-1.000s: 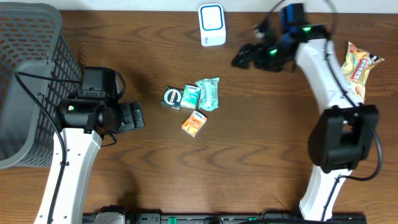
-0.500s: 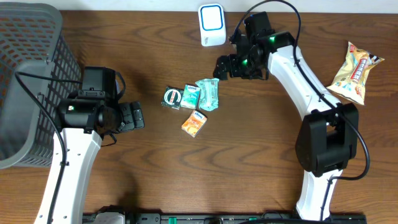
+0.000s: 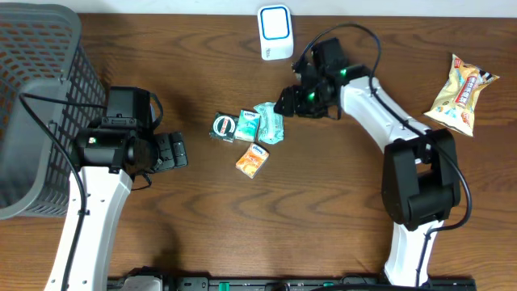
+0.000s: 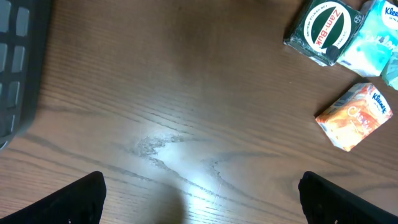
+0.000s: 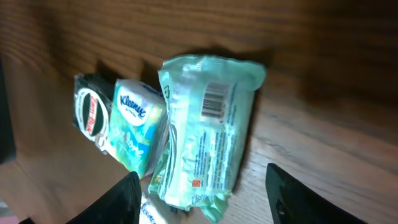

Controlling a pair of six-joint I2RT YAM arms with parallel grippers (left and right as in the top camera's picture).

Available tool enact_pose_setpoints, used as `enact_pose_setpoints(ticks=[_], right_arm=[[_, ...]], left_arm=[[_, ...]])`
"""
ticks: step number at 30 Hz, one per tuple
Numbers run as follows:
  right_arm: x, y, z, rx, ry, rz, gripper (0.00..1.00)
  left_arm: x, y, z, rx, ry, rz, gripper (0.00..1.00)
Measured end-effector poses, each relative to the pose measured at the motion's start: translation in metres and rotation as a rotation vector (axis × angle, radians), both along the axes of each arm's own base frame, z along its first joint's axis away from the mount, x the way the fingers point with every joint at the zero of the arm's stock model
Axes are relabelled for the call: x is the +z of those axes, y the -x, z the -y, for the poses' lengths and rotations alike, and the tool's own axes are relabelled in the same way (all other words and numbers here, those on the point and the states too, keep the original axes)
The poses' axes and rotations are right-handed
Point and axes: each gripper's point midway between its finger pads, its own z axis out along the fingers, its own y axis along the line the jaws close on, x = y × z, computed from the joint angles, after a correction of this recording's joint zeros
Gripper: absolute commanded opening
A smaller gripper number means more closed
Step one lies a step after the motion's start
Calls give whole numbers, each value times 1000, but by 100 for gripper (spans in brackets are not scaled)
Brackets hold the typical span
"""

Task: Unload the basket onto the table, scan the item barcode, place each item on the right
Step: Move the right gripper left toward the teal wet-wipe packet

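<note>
Four packets (image 3: 249, 128) are lying on the wooden surface (image 3: 323, 210). Right gripper (image 3: 283, 103) is arriving beside them, narrowing and empty; left gripper (image 3: 182, 151) is staying wide.

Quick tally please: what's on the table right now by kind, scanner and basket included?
Kleenex tissue packs: 2, teal pack and orange pack
Mint-green wrapped pack with barcode: 1
Zam-Buk box: 1
Snack bag: 1
White-and-blue scanner: 1
Grey mesh basket: 1
Total: 7
</note>
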Motion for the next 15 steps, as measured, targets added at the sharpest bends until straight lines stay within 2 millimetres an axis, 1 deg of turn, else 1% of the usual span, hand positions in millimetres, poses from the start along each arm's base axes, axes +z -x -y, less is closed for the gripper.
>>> enact_pose_setpoints(ticks=[3,6,9,12,14,15], right_arm=[[-10,5,-9,13,-5,13,60],[-19,11,-14,21,32,18,60],[-28,14,-24,32,62,26,60],[-45,19,-29,41,99,13,60],[-46,19,-32,40,108,21,59],[-46,18,-32,37,112,22,56]], left_arm=[[0,0,0,0,0,0,98],[0,0,0,0,0,0,98],[0,0,0,0,0,0,98],[0,0,0,0,0,0,98],[0,0,0,0,0,0,98],[0,0,0,0,0,0,98]])
